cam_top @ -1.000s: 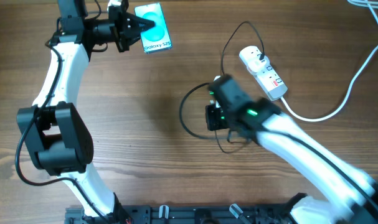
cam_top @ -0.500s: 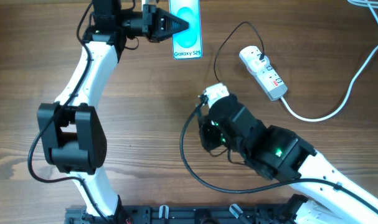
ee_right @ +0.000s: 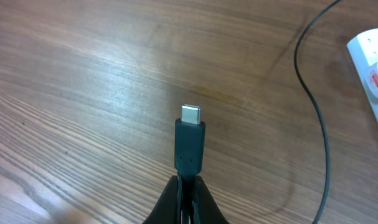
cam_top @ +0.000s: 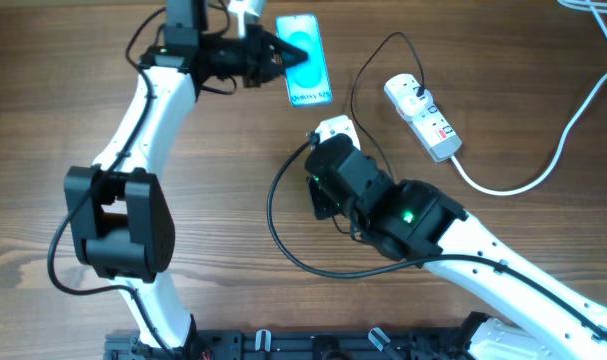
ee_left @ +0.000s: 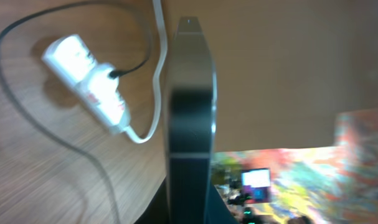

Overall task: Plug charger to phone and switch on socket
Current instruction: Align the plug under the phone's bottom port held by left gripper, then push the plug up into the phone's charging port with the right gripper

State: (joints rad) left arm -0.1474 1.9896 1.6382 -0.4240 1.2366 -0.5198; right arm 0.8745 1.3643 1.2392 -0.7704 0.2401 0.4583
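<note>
The phone [cam_top: 307,60], teal screen lit, is held off the table at the back by my left gripper [cam_top: 279,58], which is shut on its left end. In the left wrist view the phone [ee_left: 190,106] shows edge-on between the dark fingers, blurred. My right gripper [cam_top: 321,196] is mid-table, shut on the charger's small black plug [ee_right: 190,146]; its silver tip [ee_right: 190,114] points away from the fingers over bare wood. The thin black cable [cam_top: 275,222] loops round to the white socket [cam_top: 424,116], where it is plugged in. The socket's switches are too small to read.
A thick white cord [cam_top: 553,160] runs from the socket to the back right corner. The socket also shows in the left wrist view [ee_left: 89,81] and at the right wrist view's right edge [ee_right: 370,68]. A black rail [cam_top: 283,345] lines the front edge.
My left arm has carried the phone to the right, toward the table's middle, and tilted it. My right arm has swung its gripper and the plug left and slightly back, and the cable loop has widened.
</note>
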